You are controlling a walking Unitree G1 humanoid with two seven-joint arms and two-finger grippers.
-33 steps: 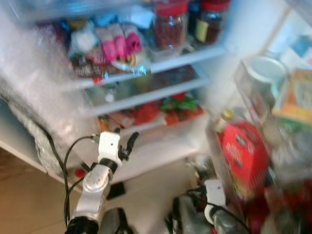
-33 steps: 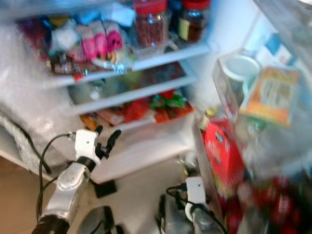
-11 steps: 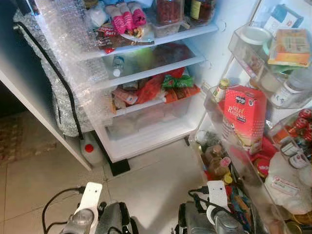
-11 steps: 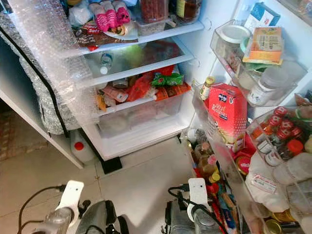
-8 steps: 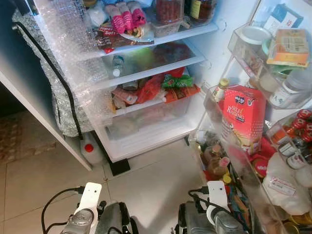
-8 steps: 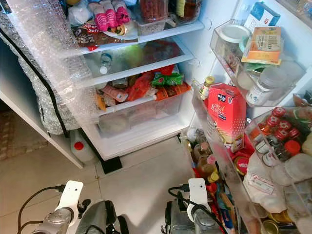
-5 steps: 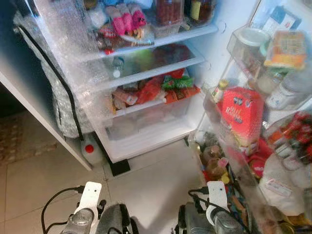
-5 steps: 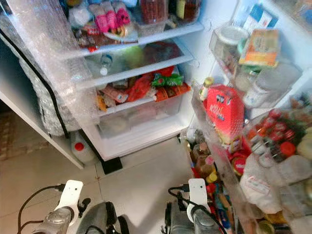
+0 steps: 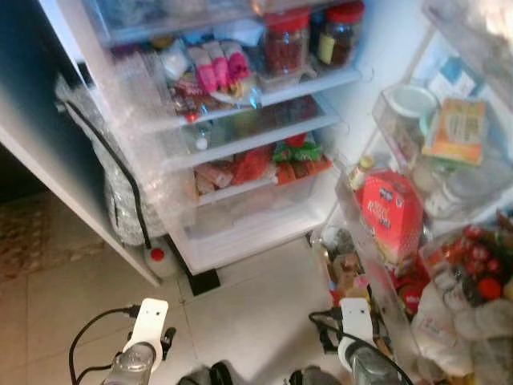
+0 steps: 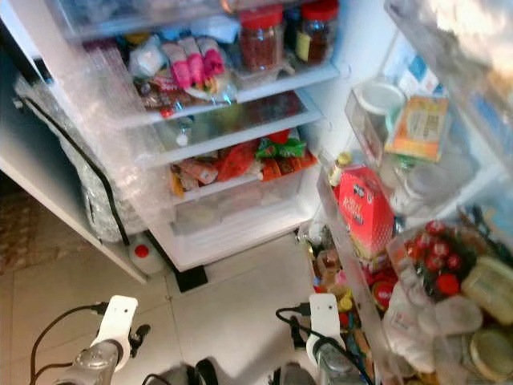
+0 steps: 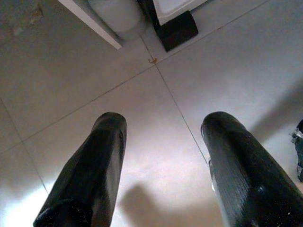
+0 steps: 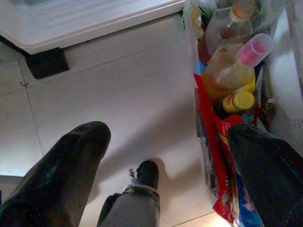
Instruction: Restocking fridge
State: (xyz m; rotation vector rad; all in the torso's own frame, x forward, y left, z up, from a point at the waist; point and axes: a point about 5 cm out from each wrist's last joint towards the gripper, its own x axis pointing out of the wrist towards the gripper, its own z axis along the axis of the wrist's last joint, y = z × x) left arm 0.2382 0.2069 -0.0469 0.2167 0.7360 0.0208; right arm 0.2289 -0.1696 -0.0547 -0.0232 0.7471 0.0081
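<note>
— Standing before the open fridge, are you? What do you hold?

— Nothing. My left gripper hangs low over the pale tiled floor, its two black fingers spread wide with only bare tile between them. My right gripper is likewise parted wide and empty, one finger over the floor, the other beside the lowest door bin.

— And the fridge itself?

— Its door swings open on my right. On the upper shelf stand two red-lidded jars, with pink-wrapped packets beside them. Lower down lie red and green packets above a clear drawer. Bubble wrap drapes over the fridge's left side, a black cable running down it.

— The door shelves?

— A red carton stands in the middle bin, a yellow-capped bottle just beside it. Above sit a white-lidded tub and an orange box. Further right, red-capped small bottles crowd together. From my right wrist I see the bottom bin: a bottle with a pink cap, amber bottles and a small yellow lid.

— Anything on the floor?

— A white jug with a red cap by the fridge's left corner, beside its black foot.
</note>
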